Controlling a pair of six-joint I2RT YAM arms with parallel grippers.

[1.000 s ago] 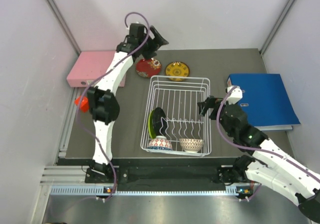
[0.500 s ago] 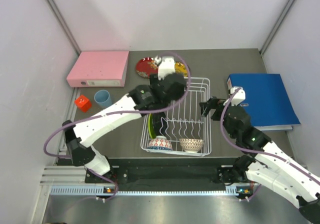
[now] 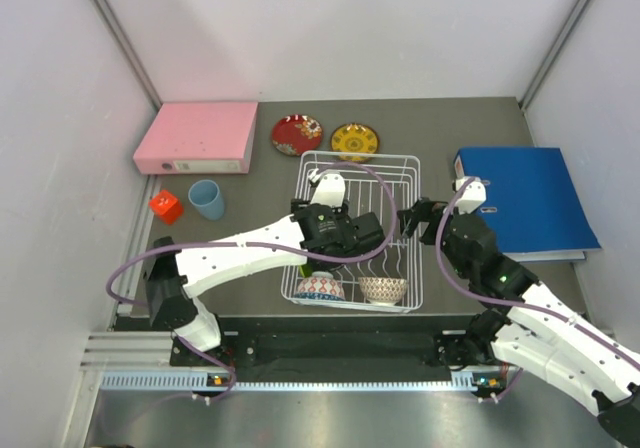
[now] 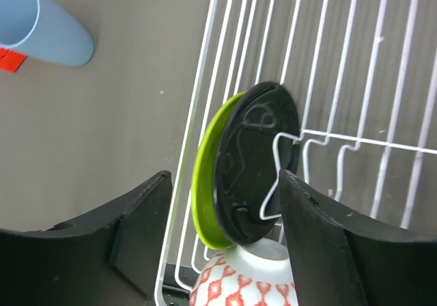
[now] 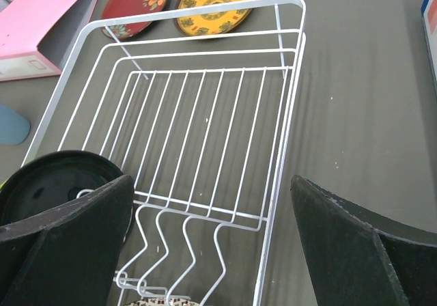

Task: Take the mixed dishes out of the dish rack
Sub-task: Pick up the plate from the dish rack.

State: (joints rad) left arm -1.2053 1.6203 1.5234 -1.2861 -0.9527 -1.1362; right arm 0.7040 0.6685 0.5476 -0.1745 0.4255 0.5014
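Observation:
The dish rack [image 3: 400,168] is a white wire basket at mid-table. A lime green plate [image 4: 203,176] stands on edge in it with a black plate beside it, against a wavy divider. My left gripper [image 4: 223,176] straddles both plates, open, with a gap on each side. A patterned bowl [image 4: 239,285] sits upside down just below the plates, and a beige bowl [image 3: 383,289] lies beside it. My right gripper [image 5: 210,183] hangs open and empty over the rack's right side [image 5: 290,115]. A dark red plate [image 3: 297,134], a yellow plate [image 3: 353,141] and a pale blue cup [image 3: 207,199] rest on the table.
A pink binder [image 3: 198,136] lies at the back left and a blue binder [image 3: 525,201] at the right. A small red cube [image 3: 165,206] sits next to the cup. My left arm [image 3: 250,248] stretches across the rack's near left corner.
My left arm has swung from the far back left down over the rack and around the green and black plates, and its jaws have narrowed. The right arm has barely moved.

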